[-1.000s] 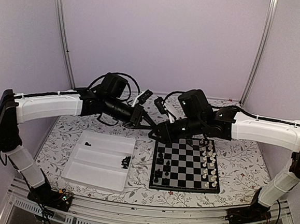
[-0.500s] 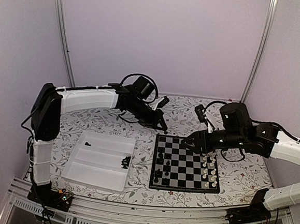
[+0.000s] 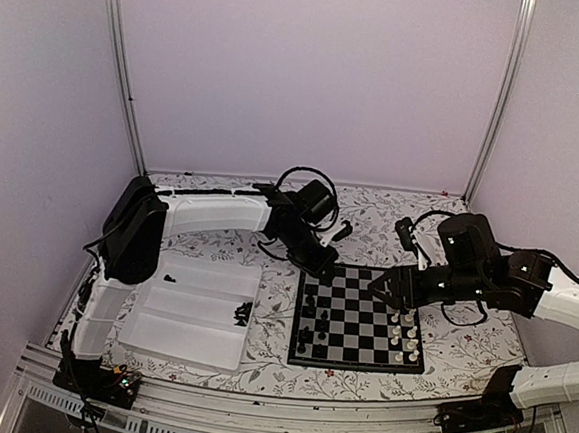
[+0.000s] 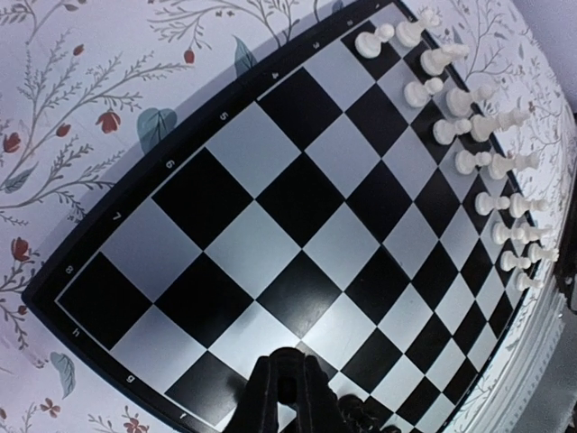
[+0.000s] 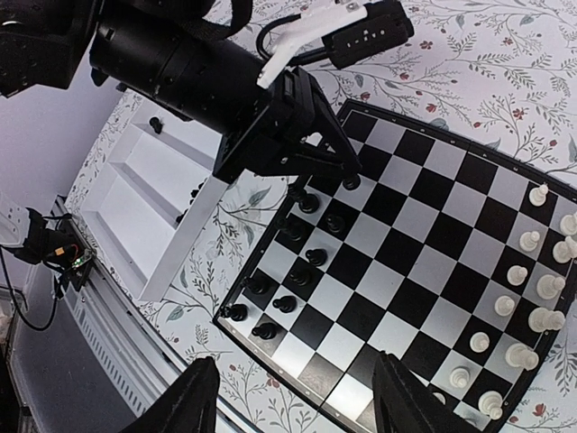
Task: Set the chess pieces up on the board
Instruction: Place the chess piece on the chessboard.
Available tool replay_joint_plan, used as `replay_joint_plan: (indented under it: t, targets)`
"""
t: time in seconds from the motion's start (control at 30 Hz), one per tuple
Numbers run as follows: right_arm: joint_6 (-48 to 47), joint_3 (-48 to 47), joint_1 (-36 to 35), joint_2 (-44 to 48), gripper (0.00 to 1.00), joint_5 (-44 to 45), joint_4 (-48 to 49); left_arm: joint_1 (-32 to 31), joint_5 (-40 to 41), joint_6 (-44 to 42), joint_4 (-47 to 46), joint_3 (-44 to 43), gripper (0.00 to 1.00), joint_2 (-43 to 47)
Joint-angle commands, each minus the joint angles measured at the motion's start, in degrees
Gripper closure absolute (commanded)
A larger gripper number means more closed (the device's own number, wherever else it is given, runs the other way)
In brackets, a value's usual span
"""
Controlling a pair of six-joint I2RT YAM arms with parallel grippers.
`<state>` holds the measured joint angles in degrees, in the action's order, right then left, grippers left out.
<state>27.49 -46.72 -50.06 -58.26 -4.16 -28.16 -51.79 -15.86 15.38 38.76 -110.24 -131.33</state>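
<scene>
Left gripper (image 3: 322, 267) over the board (image 3: 361, 327), likely placing a black piece.
Its fingers (image 4: 269, 397) are together; whether they pinch a piece, I cannot tell. Lower straight onto a free square, clear of the black pieces (image 5: 311, 257) on its left side, then release. Right gripper (image 3: 392, 285) hangs spread-fingered. The board lies by the table's near edge; the tray (image 3: 159, 342), toward the near-left corner, holds a few more.

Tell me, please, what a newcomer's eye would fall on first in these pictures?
Probably the board at centre, white pieces ranked along its right edge and black chess pieces standing on its left. Next, the left tool, fingers drawn together, low over the board's far left corner, and the white tray left of the board holding a few more.
</scene>
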Motion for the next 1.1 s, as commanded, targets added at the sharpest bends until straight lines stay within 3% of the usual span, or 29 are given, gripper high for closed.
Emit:
replay_joint_plan:
  t: [0.0,0.63,1.07]
  targets:
    - [0.76,0.70,0.31,1.60,0.39,1.79,-1.62,-1.12,3.63,-2.56,0.94,-1.02,0.93,-1.01]
    - [1.75,2.20,0.27,2.34,0.39,1.35,-2.44,-2.79,7.20,-2.81,0.26,-1.40,0.91,-3.35]
    - [2.57,4.24,0.31,3.98,0.39,1.19,-2.18,-3.38,7.54,-2.30,1.20,-2.18,0.79,-3.54]
